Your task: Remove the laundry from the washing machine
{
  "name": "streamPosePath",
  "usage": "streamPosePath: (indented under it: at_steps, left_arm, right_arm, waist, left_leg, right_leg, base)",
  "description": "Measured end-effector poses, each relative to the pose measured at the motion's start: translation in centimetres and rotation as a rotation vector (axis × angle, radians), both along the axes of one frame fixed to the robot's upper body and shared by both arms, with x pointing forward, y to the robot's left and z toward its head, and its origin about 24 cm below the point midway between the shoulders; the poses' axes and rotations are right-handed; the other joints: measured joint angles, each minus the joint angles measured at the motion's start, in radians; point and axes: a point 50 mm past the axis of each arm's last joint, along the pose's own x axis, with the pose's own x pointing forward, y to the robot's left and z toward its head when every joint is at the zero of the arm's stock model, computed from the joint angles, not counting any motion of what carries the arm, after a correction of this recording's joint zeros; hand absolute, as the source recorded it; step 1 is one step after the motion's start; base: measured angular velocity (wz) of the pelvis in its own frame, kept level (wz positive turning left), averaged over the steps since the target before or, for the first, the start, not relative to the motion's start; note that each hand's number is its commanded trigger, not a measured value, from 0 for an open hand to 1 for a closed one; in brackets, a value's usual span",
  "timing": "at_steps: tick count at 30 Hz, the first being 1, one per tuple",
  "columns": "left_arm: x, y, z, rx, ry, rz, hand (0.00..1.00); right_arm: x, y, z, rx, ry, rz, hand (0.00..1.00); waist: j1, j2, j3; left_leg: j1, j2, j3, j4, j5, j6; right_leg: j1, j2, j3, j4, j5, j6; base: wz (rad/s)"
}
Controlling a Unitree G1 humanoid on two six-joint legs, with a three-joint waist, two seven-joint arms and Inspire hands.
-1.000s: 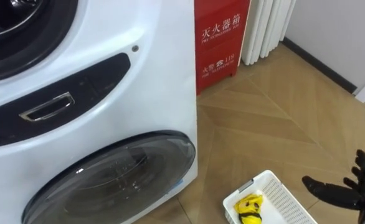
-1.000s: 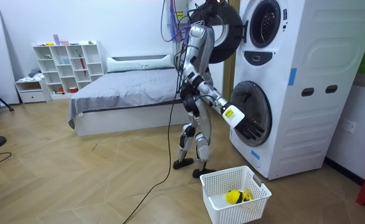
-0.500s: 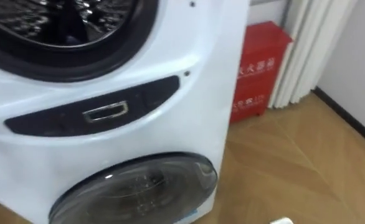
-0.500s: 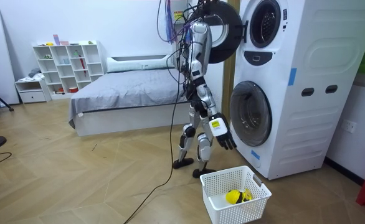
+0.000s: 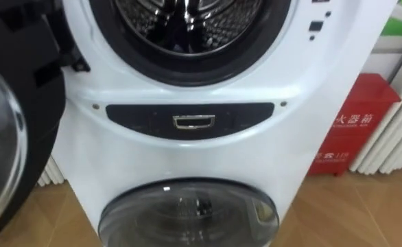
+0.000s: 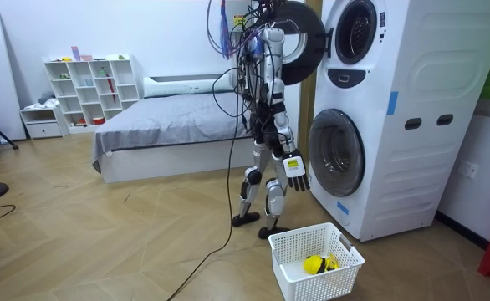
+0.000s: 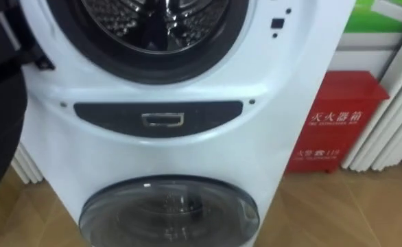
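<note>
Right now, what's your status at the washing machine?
Right hand hangs open, empty, near lower door. Upper door open; drum unblocked, visible part bare metal. Yellow cloth in basket.

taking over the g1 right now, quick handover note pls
Right hand: open, empty, hanging at the robot's side in front of the lower washer door.
Upper drum: its door is swung open; no clothes can be made out in the part that shows.
Done: one yellow item lies in the white basket on the floor by the robot.
Left: check the drum, take out anything inside, put it in the basket.
</note>
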Motion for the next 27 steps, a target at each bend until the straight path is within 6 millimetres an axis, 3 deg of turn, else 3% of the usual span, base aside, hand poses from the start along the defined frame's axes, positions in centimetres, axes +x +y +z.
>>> streamPosePath:
  at_steps: [9, 21, 24, 27]
  left_arm:
    - [-0.27, 0.14, -0.04, 0.025, 0.041, -0.068, 0.0]
    - [-0.39, 0.44, 0.01, 0.06, 0.07, -0.085, 0.0]
    - [-0.55, 0.7, 0.08, 0.076, 0.082, -0.099, 0.0]
    - [-0.5, 0.76, 0.08, 0.071, 0.087, -0.104, 0.0]
  right_arm:
    - [-0.13, 0.06, 0.0, 0.003, 0.006, 0.058, 0.0]
    - [0.03, 0.39, -0.02, 0.026, 0.005, 0.134, 0.0]
    - [0.15, 0.46, -0.01, 0.036, 0.001, 0.152, 0.0]
    - [0.71, 0.29, 0.09, 0.029, -0.003, 0.192, 0.0]
  waist:
    - [0.026, 0.0, -0.001]
    - [0.027, -0.014, -0.0025]
    - [0.033, -0.024, -0.0026]
    - [0.033, -0.026, -0.004]
  left_leg:
    - [0.008, 0.0, -0.016, 0.002, 0.0, 0.0]
    - [0.016, 0.005, -0.021, 0.019, -0.002, -0.002]
    - [-0.003, 0.011, -0.019, 0.078, -0.018, -0.012]
    - [-0.079, 0.04, -0.024, 0.266, -0.05, -0.028]
  right_leg:
    - [0.018, -0.001, -0.013, -0.01, 0.0, 0.001]
    - [0.036, -0.002, -0.023, -0.002, -0.016, -0.001]
    - [0.016, -0.006, -0.024, 0.048, -0.044, -0.012]
    - [-0.011, -0.004, -0.025, 0.1, -0.073, -0.027]
  base:
    - [0.04]
    - [0.02]
    - [-0.02]
    - [-0.11]
